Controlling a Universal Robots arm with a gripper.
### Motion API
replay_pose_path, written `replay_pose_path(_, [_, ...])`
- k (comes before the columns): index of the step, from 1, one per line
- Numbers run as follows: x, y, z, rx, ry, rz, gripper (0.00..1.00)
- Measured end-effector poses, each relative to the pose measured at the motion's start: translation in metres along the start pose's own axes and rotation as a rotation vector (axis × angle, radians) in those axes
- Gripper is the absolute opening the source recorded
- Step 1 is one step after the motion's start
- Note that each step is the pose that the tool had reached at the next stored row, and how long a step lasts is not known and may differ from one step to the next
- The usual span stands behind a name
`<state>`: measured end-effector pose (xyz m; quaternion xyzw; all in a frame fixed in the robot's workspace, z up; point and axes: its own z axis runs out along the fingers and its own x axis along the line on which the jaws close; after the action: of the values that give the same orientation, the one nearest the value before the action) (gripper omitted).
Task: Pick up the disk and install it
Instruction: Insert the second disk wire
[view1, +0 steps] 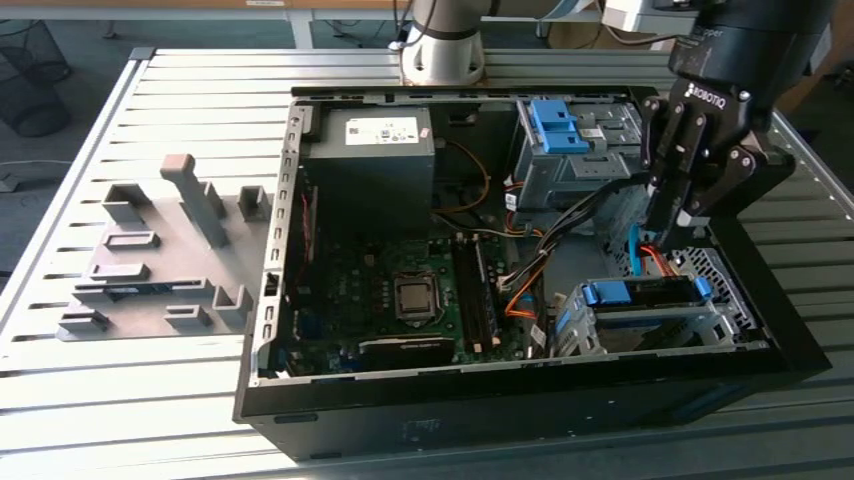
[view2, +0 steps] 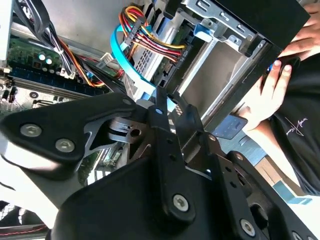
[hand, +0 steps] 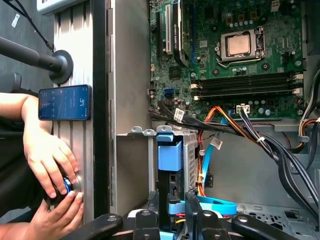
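Lying in drive cage (hand: 190, 150), disk (hand: 170, 156), long axis toward hand (hand: 171, 200).

Setting: robotics lab or test workshop. Evidence: slatted aluminium bench (view1: 200, 90); robot arm base (view1: 441, 45) bolted at its far edge; opened desktop PC case (view1: 287, 330) lying on it, motherboard (view1: 387, 290) exposed; grey 3D-printed fixture plate (view1: 154, 255) beside the case. Wire waste bin (view1: 34, 50) on the floor. Person's hands (hand: 47, 155) and a smartphone (hand: 65, 102) at the bench edge.
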<state>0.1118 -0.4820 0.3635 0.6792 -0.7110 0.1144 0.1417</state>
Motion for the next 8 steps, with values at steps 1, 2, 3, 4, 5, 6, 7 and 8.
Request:
replay_pose_path(1, [-0.0003,-0.0001,0.0004,-0.0002,0.0000,0.001,0.35])
replay_pose_path(2, [-0.0006,-0.0001,0.0008,-0.0003,0.0000,0.001,0.33])
replay_pose_path(3, [-0.0008,-0.0002,0.0010,-0.0003,-0.0001,0.001,0.33])
replay_pose_path(4, [-0.0008,-0.0002,0.0012,-0.0003,0.0000,0.001,0.33])
replay_pose_path(5, [-0.0009,-0.0003,0.0014,-0.0003,0.0000,0.001,0.26])
replay_pose_path(6, [-0.0010,-0.0003,0.0016,-0.0003,-0.0001,0.001,0.25])
replay_pose_path(7, [-0.0010,-0.0003,0.0017,-0.0003,0.0000,0.001,0.25])
replay_pose_path(8, [-0.0011,-0.0003,0.0018,-0.0003,0.0000,0.001,0.25])
